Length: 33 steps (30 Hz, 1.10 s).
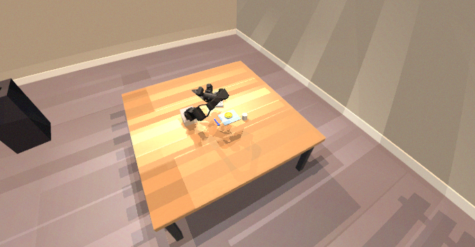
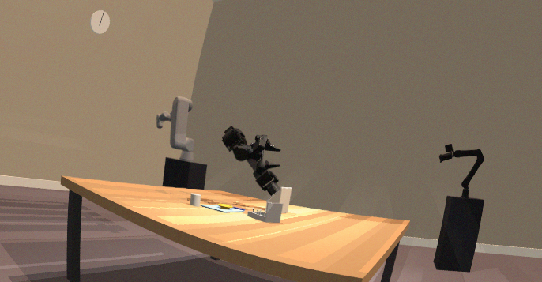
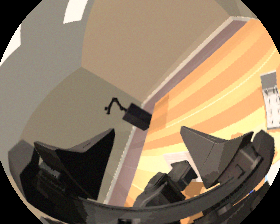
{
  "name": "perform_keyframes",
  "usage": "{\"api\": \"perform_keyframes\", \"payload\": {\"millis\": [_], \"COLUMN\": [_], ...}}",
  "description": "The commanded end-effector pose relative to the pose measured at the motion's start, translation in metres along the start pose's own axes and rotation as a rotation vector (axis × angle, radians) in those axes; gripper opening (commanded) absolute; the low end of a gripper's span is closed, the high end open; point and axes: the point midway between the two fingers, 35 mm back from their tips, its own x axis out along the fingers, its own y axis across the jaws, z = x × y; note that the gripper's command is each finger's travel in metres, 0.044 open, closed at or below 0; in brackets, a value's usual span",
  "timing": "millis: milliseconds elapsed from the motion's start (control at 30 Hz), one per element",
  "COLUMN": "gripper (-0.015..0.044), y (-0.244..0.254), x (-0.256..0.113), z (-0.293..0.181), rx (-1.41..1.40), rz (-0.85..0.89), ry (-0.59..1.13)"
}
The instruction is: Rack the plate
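The yellow round plate [image 1: 228, 115] [image 2: 225, 206] lies flat on a light blue mat [image 1: 235, 120]. The dish rack [image 1: 220, 105] [image 2: 273, 212] is light grey, with a tall end wall and a row of small rails. It is partly hidden by the arm in the top view and shows at the right of the wrist view [image 3: 274, 109]. No plate shows in its slots. My gripper [image 2: 280, 157] [image 3: 148, 131] is open and empty, high above the table, with its fingers spread apart and pointing away from the plate. The plate is not visible in the wrist view.
A white cup [image 1: 244, 116] [image 2: 195, 200] stands beside the mat. A small blue object [image 1: 217, 122] lies at the mat's other side. A pale block [image 2: 286, 201] stands at the arm's base. Other robots on black pedestals [image 2: 459, 234] stand off the table.
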Motion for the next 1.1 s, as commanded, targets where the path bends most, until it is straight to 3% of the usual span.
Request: {"api": "perform_keyframes", "payload": {"millis": [0, 567, 1067], "gripper": [0.04, 0.04, 0.04], "y": [-0.001, -0.069, -0.127], "x": [0.0, -0.023, -0.063], "z": [0.0, -0.009, -0.013], "rx": [0.002, 0.268, 0.528], "rz": [-0.003, -0.376, -0.766], "ry": [0.002, 0.155, 0.188]}}
